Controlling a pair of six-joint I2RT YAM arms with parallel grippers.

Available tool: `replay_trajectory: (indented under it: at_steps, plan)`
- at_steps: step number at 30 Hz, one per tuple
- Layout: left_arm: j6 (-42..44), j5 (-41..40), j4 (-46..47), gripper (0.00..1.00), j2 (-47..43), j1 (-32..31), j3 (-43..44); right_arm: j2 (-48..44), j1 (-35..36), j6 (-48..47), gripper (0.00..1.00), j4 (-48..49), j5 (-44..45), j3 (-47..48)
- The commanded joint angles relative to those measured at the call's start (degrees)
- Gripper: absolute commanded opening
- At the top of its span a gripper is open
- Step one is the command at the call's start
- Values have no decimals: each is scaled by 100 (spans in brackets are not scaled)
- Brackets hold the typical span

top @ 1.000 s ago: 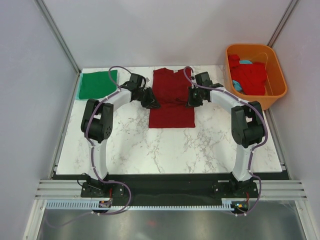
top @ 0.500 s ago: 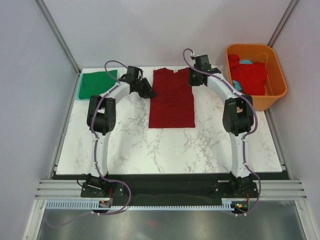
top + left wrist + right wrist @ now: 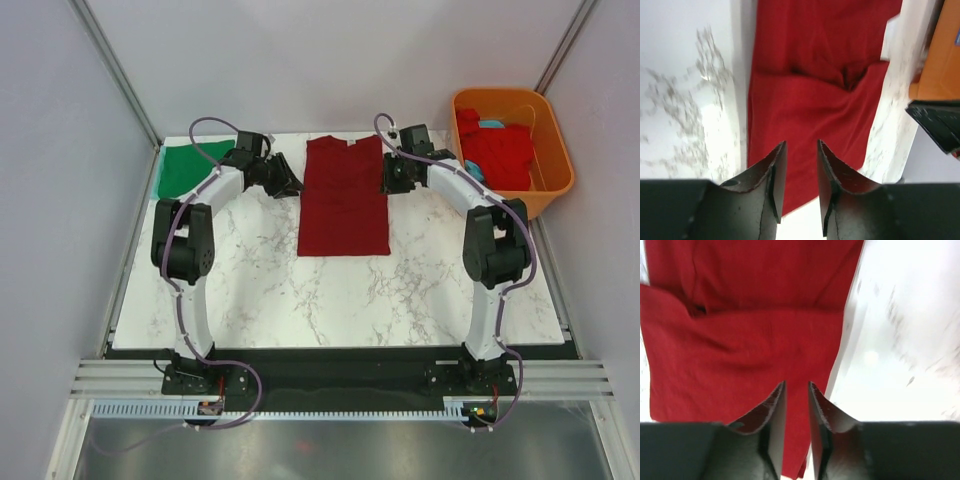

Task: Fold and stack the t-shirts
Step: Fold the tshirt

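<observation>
Mid-fold, my left tool (image 3: 801, 145) and right tool (image 3: 796, 385), narrowly parted and empty, flank the maroon t-shirt (image 3: 343, 197); next, I judge, pinch its hem corners, fold collarward.

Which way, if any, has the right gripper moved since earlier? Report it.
Yes: right gripper shifted toward the far side of the table and the orange tub.

This is a robotics lab work cell, not a home or shop: a marble-patterned table (image 3: 330, 290) sits boxed in by plain grey panel walls (image 3: 60, 200) framed with aluminium posts (image 3: 113, 70). A left arm (image 3: 190, 250) and a right arm (image 3: 490, 250), both industrial in look, are bolted at the near edge by a slotted metal rail (image 3: 330, 378). Purple cables (image 3: 208, 121) loop along them, and a perforated cable duct (image 3: 330, 410) runs in front.
</observation>
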Motion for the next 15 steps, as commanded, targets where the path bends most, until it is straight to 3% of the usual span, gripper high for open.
replay_trajectory:
  at_steps: [1, 3, 8, 15]
  plan:
    - [464, 171, 31, 39, -675, -16, -785, -622, -20, 135, 33, -174, -394, -676]
    - [421, 67, 40, 42, -1141, -25, -1418, -886, -46, 257, 41, -289, -561, -985]
    - [430, -13, 49, 51, -2020, -78, -2647, -1651, -55, 521, 50, -105, -948, -2364]
    - [421, 443, 426, 56, -2303, -130, -3616, -2101, -55, 539, 51, 448, -1290, -3463]
